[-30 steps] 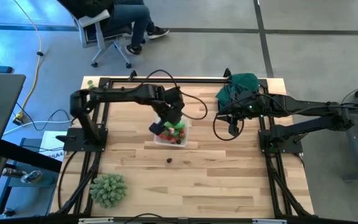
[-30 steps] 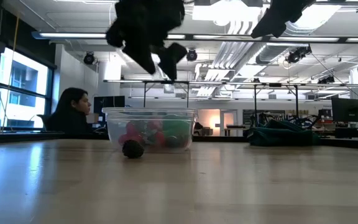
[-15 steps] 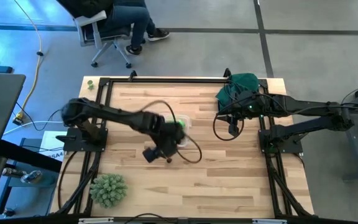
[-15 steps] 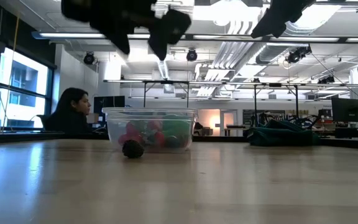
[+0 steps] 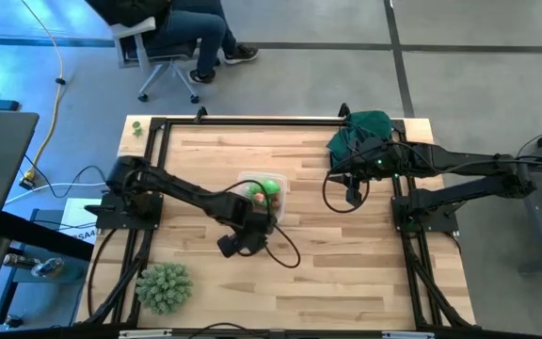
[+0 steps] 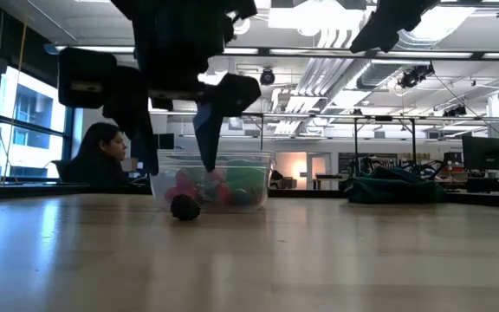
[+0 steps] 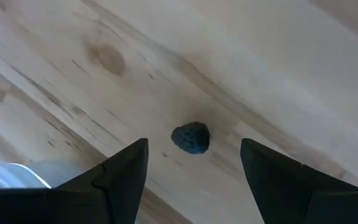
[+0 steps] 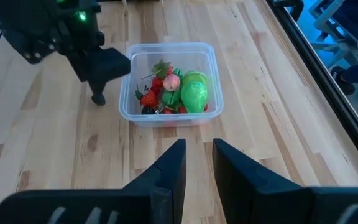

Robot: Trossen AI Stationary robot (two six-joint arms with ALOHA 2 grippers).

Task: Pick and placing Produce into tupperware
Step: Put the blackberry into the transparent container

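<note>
Nearest, spiky ball: a pale-green spiky ball [image 5: 164,286] sits at the front left of the table [image 5: 346,273], well apart from everything else.
Loose piece: a small dark, bumpy piece of produce [image 7: 191,137] lies on the bare wood just in front of the tupperware; in the low view it [image 6: 184,207] rests on the tabletop against the container's front wall line.
Left gripper: the left gripper [image 6: 176,147] hangs directly over that dark piece, fingers pointing down.
Left jaws: spread wide, one finger on each side of the dark piece and clear of it in the left wrist view; nothing is pinched between them.
Left arm: it reaches from its base at the table's left edge across to the middle, where the gripper [image 5: 249,241] stands just in front of the container.
Tupperware: the clear container [image 5: 263,196] stands upright near the table's middle, just behind the left gripper.
Contents: red, pink and bright green produce [image 8: 178,92] is piled inside it, with a large bright green piece toward one side and a dark piece low at another corner.
Right gripper: the right gripper [image 5: 352,196] hangs above the table's right rear part, well apart from the container.
Right jaws: close together with only a narrow gap between the fingers [image 8: 167,171], holding nothing.
Cloth: a dark green cloth [image 5: 358,132] is bunched at the right rear corner.
Beyond the table: a person [image 6: 99,156] sits in the room behind.
</note>
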